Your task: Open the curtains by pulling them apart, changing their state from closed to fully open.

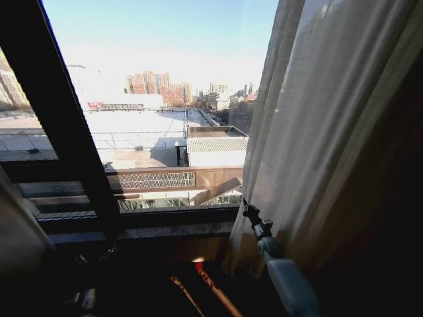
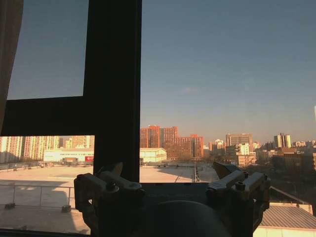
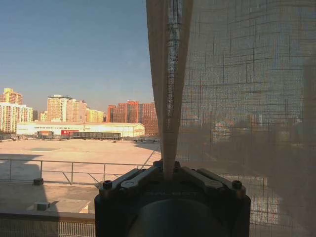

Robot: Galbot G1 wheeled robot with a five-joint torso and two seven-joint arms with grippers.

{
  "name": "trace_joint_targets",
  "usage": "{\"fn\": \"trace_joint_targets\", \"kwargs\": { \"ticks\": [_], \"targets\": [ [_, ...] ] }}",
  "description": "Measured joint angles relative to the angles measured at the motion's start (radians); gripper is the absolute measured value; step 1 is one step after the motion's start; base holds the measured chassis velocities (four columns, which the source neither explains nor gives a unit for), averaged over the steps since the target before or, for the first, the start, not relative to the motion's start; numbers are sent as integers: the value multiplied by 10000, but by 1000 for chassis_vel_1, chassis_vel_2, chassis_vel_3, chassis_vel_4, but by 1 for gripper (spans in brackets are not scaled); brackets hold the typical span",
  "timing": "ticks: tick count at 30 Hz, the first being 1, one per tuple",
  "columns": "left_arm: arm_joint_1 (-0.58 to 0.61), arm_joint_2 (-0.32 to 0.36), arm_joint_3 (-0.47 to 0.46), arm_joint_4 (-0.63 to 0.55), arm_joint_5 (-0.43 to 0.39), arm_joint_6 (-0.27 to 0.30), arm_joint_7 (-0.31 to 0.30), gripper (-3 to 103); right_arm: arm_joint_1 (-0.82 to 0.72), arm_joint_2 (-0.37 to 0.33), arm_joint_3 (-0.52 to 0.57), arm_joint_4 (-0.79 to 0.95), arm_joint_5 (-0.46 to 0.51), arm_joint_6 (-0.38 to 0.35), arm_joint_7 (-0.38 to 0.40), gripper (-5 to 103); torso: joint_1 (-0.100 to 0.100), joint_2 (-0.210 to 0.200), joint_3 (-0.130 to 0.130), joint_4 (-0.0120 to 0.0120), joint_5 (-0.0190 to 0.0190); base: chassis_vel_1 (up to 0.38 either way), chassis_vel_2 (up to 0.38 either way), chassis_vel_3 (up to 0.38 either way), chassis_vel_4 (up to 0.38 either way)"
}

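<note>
The right curtain (image 1: 330, 132) hangs bunched at the right side of the window, sheer and pleated. My right gripper (image 1: 246, 210) reaches up to its inner edge near the sill. In the right wrist view this gripper (image 3: 168, 170) is shut on a narrow fold of the curtain (image 3: 237, 98), which rises straight up from between the fingers. The left curtain (image 1: 16, 231) shows as a strip at the far left edge. My left gripper (image 2: 168, 170) is open with nothing between its fingers, facing the glass beside the dark frame bar (image 2: 113, 89); a sliver of curtain (image 2: 9, 49) lies off to one side.
A dark window frame bar (image 1: 66, 125) slants across the left of the glass. The sill (image 1: 172, 228) runs below the pane, with shadowed floor beneath it. Rooftops and city buildings lie outside.
</note>
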Motion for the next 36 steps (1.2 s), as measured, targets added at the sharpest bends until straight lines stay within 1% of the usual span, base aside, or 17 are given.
{"fn": "trace_joint_targets", "kwargs": {
  "ticks": [11,19,26,36],
  "targets": [
    [0,1,0,0,0,0,0,100,-78,-52,102,-15,-115,-134,-76,0,0,0,-1,1,-1,-40,-20,36,17],
    [0,0,0,0,0,0,-1,100,-68,-53,115,-60,-146,-132,-115,0,0,0,-1,1,2,-218,-120,224,119],
    [0,0,2,0,0,0,0,100,-58,-109,184,-80,-42,-117,-131,0,0,0,0,-1,1,-328,-220,318,230],
    [0,0,1,0,0,0,0,100,-117,-215,226,-23,36,-91,-134,0,2,0,0,-1,0,-349,-344,348,367]
  ]
}}
